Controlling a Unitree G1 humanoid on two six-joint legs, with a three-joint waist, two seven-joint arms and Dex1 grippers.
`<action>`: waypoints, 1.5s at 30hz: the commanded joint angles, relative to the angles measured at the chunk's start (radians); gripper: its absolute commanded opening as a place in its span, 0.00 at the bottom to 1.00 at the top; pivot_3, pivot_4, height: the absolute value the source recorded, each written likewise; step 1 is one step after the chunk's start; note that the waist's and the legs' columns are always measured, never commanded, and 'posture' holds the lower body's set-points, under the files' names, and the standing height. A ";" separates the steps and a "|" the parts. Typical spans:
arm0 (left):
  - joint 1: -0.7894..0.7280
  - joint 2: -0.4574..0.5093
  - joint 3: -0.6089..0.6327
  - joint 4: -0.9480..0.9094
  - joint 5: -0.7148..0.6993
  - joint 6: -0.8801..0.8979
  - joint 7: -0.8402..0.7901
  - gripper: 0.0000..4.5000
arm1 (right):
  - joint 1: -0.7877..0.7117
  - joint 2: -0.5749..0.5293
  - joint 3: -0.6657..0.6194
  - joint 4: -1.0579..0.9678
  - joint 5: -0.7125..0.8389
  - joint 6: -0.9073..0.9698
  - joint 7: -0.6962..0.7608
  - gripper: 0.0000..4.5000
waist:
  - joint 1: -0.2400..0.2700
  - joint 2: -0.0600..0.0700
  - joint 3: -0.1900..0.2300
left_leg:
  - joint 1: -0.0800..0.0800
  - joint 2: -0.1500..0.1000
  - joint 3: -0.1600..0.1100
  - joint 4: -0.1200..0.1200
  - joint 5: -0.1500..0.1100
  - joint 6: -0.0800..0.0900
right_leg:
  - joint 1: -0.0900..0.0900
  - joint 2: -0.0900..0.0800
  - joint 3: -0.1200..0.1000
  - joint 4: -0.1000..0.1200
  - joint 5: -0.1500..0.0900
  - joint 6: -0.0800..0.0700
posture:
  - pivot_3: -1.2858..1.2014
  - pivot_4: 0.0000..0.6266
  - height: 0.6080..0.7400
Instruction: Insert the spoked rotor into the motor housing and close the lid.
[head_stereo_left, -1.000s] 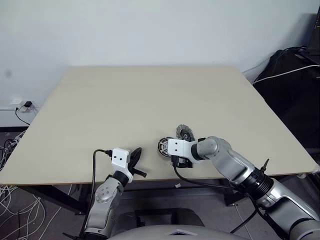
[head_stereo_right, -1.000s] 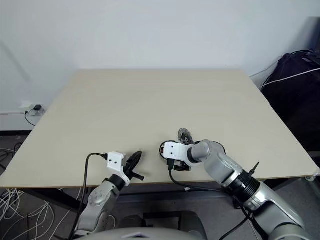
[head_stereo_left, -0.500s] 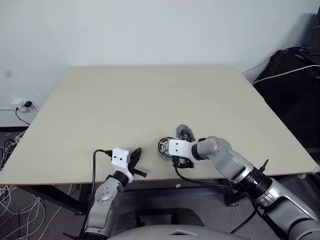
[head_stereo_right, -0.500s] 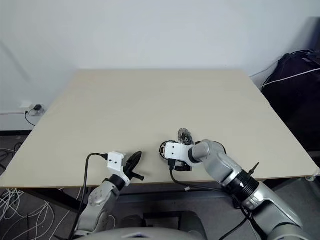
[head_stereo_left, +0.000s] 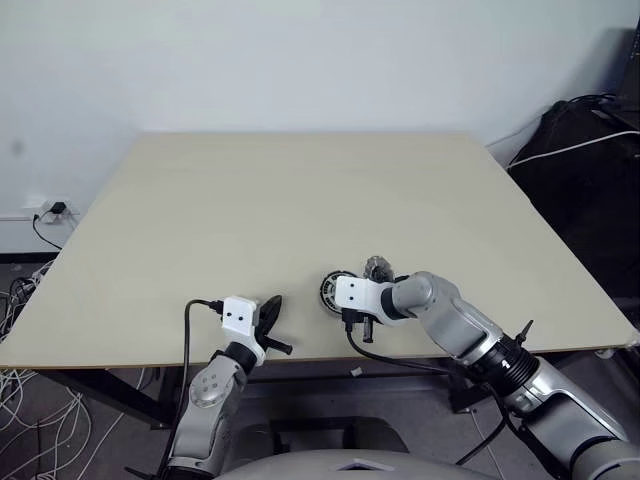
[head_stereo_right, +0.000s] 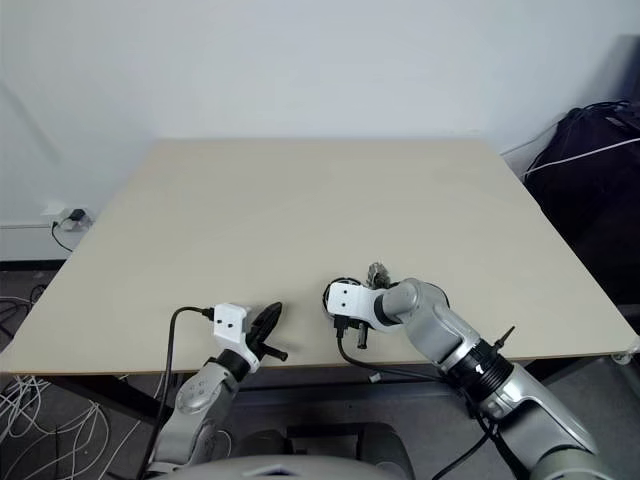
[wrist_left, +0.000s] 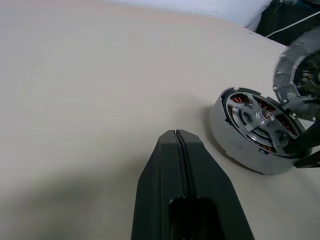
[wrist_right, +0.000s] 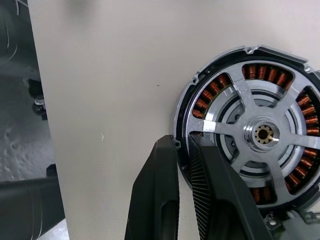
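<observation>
From the left eye view I noted a flat, matt beige table with both arms at its near edge. The left gripper hung over that edge, apart from the parts. The right gripper pointed down at the near side of the motor housing, a round, low drum. Just behind the housing stood the lid, tipped up rather than lying flat. In the left wrist view the left gripper's two smooth black fingers were pressed together with nothing between them. The housing showed a dull grey outer wall. The lid rose beside it on edge, its grey face dotted round the rim. In the right wrist view the spoked rotor sat inside the housing: bright polished metal, straight spokes running from a small brass-centred hub to a ring, with copper-brown windings showing through the gaps. The right gripper's fingers, one with a ribbed pad, stood nearly together, pinching the housing's rim wall between them.
</observation>
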 joint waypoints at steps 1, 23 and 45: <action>-0.013 -0.006 -0.005 -0.044 -0.008 -0.008 -0.004 0.00 | -0.009 -0.003 -0.048 -0.040 -0.006 0.019 -0.014 0.02 | 0.000 0.000 0.000 | 0.000 0.000 0.000 0.000 0.000 0.000 | 0.000 0.000 0.000 0.000 0.000 0.000 | 0.52 0.00 1.00; -0.006 -0.006 -0.004 -0.042 -0.011 -0.007 -0.010 0.00 | -0.041 0.044 -0.060 -0.122 0.120 0.262 0.017 0.02 | 0.001 0.000 0.000 | -0.002 0.000 0.000 0.000 0.000 0.000 | -0.001 0.000 0.000 0.000 0.000 0.000 | 0.52 0.00 1.00; -0.014 -0.006 0.004 -0.022 -0.014 -0.011 -0.019 0.00 | 0.007 0.226 -0.251 -0.268 0.414 0.260 -0.007 0.72 | 0.001 0.000 0.000 | -0.002 0.000 -0.002 0.000 0.000 0.000 | -0.001 0.000 -0.001 0.000 0.000 0.000 | 0.52 0.00 1.00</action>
